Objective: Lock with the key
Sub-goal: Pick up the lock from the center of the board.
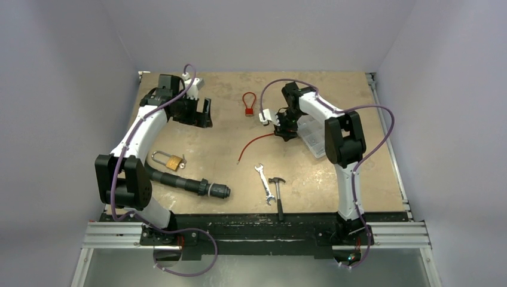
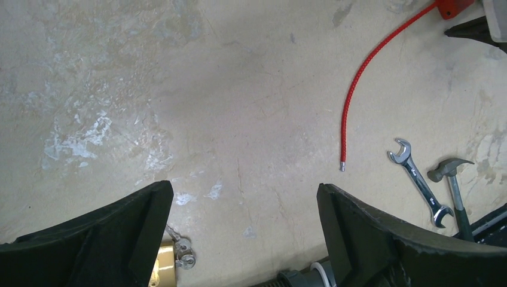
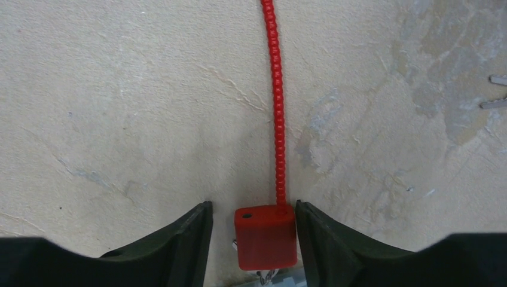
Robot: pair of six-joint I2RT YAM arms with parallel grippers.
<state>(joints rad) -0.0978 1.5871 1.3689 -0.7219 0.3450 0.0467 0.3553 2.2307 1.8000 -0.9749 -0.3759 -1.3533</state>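
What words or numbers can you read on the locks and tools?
No text can be read anywhere.
The red lock body shows a plain face with no letters.
The brass padlock is too small to tell.
The wrench shows a marking too small to read.

Toward 6 o'clock on the worn tan tabletop (image 1: 227,89) lies a silver open-ended wrench (image 1: 263,184), a black-handled steel hammer (image 1: 279,197) just beside it. A ribbed black pipe with coupling (image 1: 186,184) lies at 8 o'clock, and a clear plastic box (image 1: 311,136) sits at 3.
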